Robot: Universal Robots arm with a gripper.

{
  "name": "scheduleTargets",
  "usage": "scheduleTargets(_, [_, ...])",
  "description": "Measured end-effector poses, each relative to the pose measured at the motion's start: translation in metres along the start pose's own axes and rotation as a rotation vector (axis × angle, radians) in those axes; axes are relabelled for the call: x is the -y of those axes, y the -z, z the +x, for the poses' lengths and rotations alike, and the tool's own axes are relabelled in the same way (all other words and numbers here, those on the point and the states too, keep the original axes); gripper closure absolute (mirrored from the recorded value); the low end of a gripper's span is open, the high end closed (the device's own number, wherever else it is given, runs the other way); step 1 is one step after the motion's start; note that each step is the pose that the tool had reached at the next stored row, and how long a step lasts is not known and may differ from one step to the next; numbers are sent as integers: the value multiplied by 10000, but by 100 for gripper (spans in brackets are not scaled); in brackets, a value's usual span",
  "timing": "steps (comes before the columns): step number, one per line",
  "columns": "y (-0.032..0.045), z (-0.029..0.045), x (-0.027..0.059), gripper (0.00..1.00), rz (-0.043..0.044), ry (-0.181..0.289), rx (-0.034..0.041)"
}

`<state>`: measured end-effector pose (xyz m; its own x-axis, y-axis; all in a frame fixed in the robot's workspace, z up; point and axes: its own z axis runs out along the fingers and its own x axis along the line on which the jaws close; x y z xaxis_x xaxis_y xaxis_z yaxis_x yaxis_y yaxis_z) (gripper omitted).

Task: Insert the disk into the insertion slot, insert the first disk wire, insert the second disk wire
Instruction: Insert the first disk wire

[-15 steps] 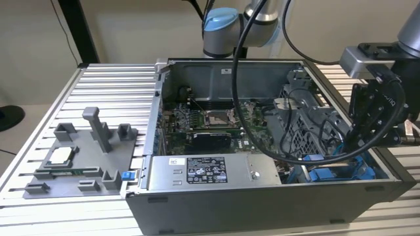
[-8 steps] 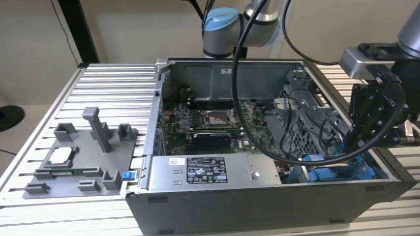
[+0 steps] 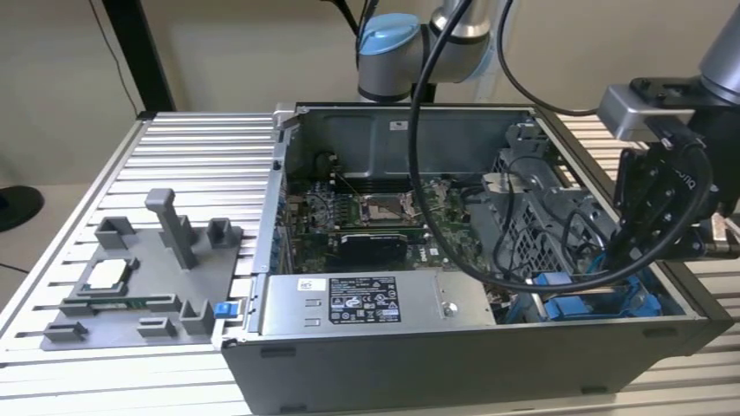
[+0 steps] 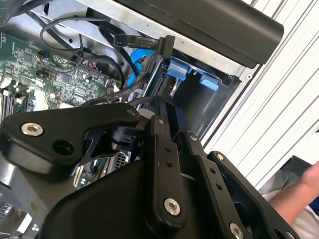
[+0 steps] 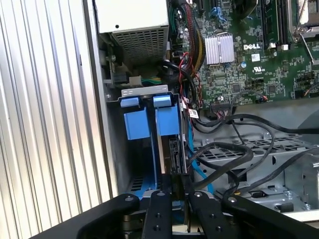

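The disk (image 5: 174, 154) stands on edge in its blue carrier frame (image 5: 167, 119), low in the insertion slot (image 5: 135, 185) at the case's front corner on the exterior view's right. A second blue carrier (image 5: 135, 124) sits beside it. My gripper (image 5: 178, 193) is directly over the disk, its two black fingers (image 5: 158, 209) shut on a disk wire's black connector. In the exterior view the gripper (image 3: 650, 260) hangs over the blue carrier (image 3: 584, 305). Loose black wires (image 5: 234, 149) and a blue flat wire (image 4: 133, 64) lie beside the bay, and a black connector (image 4: 167, 47) hangs near the slot (image 4: 199, 104).
The open computer case (image 3: 463, 355) stands on a ribbed aluminium table (image 3: 197, 147). A grey power supply (image 3: 347, 303) fills its front, with the motherboard (image 3: 370, 217) behind. A grey fixture tray (image 3: 139, 286) with posts lies at the exterior view's left. A person's hand (image 4: 299, 194) is beside the table.
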<state>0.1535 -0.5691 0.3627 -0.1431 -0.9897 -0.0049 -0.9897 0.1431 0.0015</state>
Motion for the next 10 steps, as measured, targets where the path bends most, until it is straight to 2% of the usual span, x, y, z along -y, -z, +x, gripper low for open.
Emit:
scheduleTargets(5, [-36, -1, 2, 100, -28, 1, 194])
scheduleTargets(10, [-65, -3, 20, 100, -31, 40, 221])
